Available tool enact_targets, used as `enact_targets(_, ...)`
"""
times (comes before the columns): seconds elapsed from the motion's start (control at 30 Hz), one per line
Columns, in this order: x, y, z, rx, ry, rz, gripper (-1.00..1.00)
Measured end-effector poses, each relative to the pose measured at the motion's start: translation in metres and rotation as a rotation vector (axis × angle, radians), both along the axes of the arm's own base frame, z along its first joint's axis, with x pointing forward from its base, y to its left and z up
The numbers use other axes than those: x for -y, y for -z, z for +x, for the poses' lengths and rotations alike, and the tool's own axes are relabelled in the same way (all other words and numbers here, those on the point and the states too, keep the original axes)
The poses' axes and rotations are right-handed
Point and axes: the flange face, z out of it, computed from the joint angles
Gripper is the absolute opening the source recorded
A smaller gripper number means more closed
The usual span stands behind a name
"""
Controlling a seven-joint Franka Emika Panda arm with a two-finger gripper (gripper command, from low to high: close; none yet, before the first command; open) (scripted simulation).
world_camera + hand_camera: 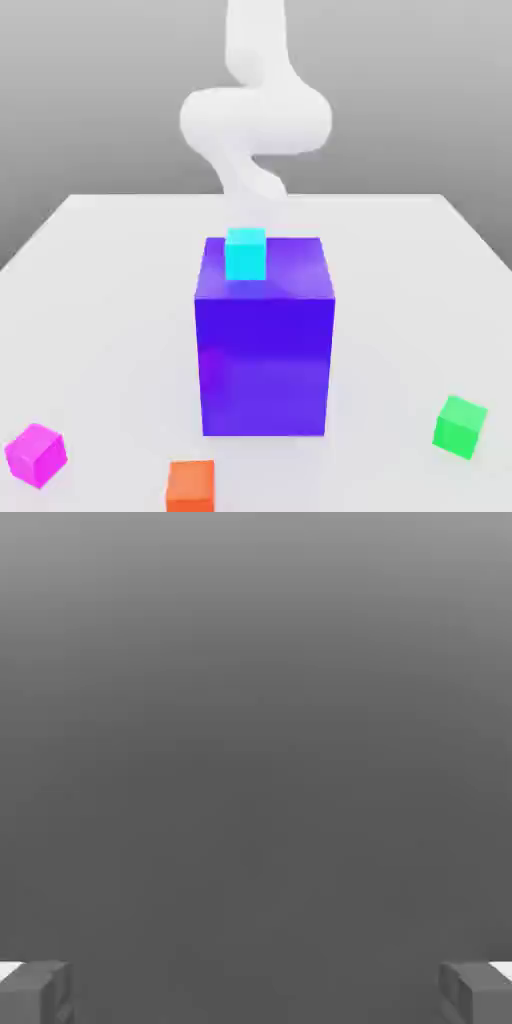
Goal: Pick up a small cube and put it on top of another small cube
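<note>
Lying on the counter point(110, 260) at the big blue block's point(264, 350) near left foot: orange cube point(35, 455); green cube point(460, 426) opposite. Claw point(256, 992) spread wide, empty, behind the block.

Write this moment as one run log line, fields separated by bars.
gripper: open, empty | pink cube: on table, unpicked | green cube: on table, bare top | cyan cube: on blue block

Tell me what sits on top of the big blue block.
A small cyan cube rests on the big blue block's top face, left of centre, nothing stacked on it. Behind the block, the white arm rises; its lower part is hidden by the block.
</note>
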Motion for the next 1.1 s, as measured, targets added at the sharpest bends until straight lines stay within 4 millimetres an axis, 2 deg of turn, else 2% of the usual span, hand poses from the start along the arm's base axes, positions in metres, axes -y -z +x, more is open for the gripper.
enact_targets(0.13, 0.034, 0.06, 0.047, -0.109, 0.021, 0.056, 0.0)
enact_targets(0.27, 0.068, 0.124, 0.081, -0.21, 0.055, 0.101, 0.0)
enact_targets(0.4, 0.102, 0.193, 0.104, -0.308, 0.099, 0.136, 0.0)
enact_targets(0.5, 0.127, 0.246, 0.112, -0.381, 0.139, 0.154, 0.0)
enact_targets(0.67, 0.177, 0.333, 0.107, -0.498, 0.23, 0.17, 0.0)
enact_targets(0.77, 0.198, 0.384, 0.098, -0.568, 0.273, 0.166, 0.0)
enact_targets(0.97, 0.245, 0.475, 0.059, -0.706, 0.374, 0.132, 0.0)
enact_targets(1.1, 0.253, 0.531, 0.053, -0.725, 0.388, 0.122, 0.0)
